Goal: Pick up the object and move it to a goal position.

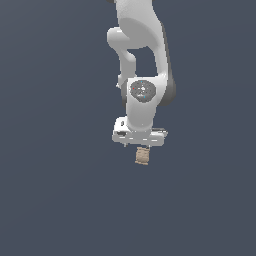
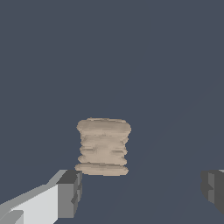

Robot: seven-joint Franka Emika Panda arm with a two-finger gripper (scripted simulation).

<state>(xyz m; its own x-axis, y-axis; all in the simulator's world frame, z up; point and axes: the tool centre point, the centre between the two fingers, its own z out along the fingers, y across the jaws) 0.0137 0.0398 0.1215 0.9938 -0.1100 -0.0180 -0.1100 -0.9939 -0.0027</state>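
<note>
The object (image 2: 103, 146) is a small tan blocky piece with faint darker bands, lying on the flat dark grey surface. In the exterior view the object (image 1: 142, 156) shows just below the white hand of the arm. My gripper (image 2: 142, 190) is open and empty, with its two dark grey fingertips (image 2: 70, 192) far apart. The object lies just past the fingertips, much closer to one finger than to the other, and touches neither. In the exterior view the gripper (image 1: 140, 145) points downward over the object, and its fingers are hard to make out.
The arm's white links (image 1: 142, 60) rise above the hand in the exterior view. Only the plain dark grey surface (image 1: 60, 190) surrounds the object; no other thing or goal marker shows.
</note>
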